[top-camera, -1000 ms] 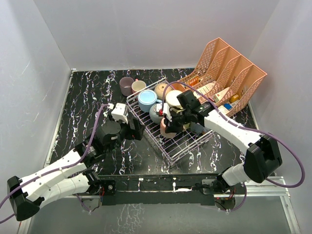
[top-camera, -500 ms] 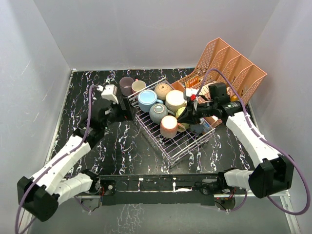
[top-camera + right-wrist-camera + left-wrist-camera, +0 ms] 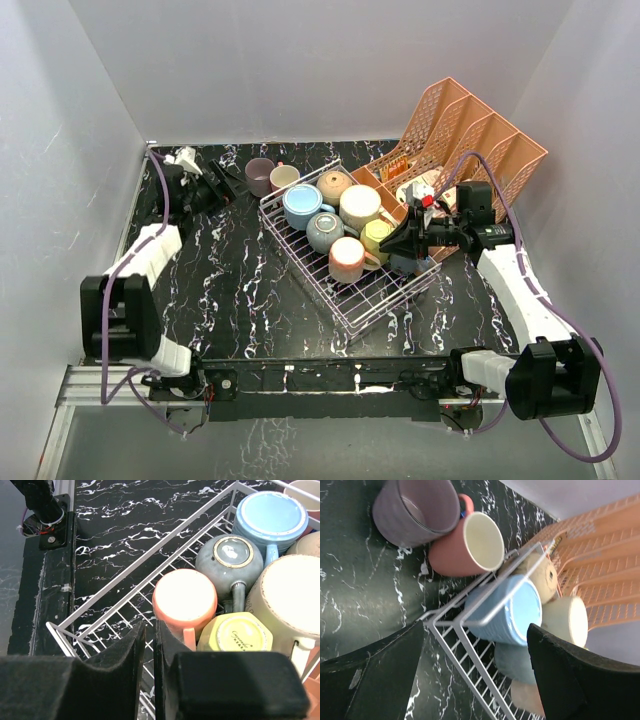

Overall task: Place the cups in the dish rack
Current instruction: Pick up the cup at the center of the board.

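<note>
Two stand just outside the dish rack (image 3: 372,292): mauve mug (image 3: 259,176), pink mug (image 3: 285,176); my left tool (image 3: 475,627) gapes, my right tool (image 3: 150,627) is closed.

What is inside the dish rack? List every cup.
Seven mugs sit in the dish rack: light blue, tan, cream, grey-blue, pink, yellow, dark blue-grey. The right tool covers its right side, so anything beneath cannot be seen.

Bright, even light; slight wrist-view blur

Glossy ceramic cups (image 3: 185,600), wire dish rack (image 3: 372,295) (white-coated)
</note>
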`<state>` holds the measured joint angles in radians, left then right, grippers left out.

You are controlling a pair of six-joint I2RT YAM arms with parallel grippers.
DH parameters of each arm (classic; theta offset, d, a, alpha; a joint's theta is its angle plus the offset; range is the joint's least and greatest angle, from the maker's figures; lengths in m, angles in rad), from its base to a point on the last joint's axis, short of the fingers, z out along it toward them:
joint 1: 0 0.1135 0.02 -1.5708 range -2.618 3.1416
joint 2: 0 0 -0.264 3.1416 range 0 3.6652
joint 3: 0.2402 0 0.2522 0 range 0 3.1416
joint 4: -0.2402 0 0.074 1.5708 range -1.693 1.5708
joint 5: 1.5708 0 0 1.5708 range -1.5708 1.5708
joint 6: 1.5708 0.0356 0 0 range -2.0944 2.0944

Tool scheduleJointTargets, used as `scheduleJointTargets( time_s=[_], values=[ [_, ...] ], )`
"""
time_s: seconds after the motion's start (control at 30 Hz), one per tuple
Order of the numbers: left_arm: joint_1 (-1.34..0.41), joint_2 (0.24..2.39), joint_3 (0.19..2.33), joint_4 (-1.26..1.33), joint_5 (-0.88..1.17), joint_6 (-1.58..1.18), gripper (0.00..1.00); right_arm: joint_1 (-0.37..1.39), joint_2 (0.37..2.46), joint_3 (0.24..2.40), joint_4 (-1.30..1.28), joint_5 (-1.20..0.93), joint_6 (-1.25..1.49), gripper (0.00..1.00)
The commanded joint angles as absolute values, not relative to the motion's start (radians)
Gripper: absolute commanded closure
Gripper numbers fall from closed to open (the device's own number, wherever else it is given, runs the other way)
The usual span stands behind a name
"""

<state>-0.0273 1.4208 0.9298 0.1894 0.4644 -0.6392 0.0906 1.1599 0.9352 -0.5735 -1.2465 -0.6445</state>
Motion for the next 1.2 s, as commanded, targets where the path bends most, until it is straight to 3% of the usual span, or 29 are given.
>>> scheduleJointTargets(
  time_s=[0.0,0.27,0.43,1.03,1.17],
  values=[
    [0.016,1.529,1.047,0.267,0.507,-0.732,0.19,0.061,1.132,0.925,-0.502,-1.312,-0.646,0.84],
    [0.018,1.740,1.265,0.062,0.234,-0.662,0.24,0.054,1.117,0.901,-0.504,-1.282,-0.655,0.84],
    [0.008,1.848,1.391,-0.047,0.227,-0.646,0.29,0.055,1.123,0.905,-0.507,-1.262,-0.653,0.83],
    [-0.154,2.068,1.760,-0.292,-0.067,-0.434,0.30,0.055,1.119,0.890,-0.488,-1.236,-0.646,0.83],
    [-0.161,2.126,1.828,-0.335,-0.106,-0.397,0.36,0.054,1.118,0.888,-0.486,-1.234,-0.644,0.83]
  ],
)
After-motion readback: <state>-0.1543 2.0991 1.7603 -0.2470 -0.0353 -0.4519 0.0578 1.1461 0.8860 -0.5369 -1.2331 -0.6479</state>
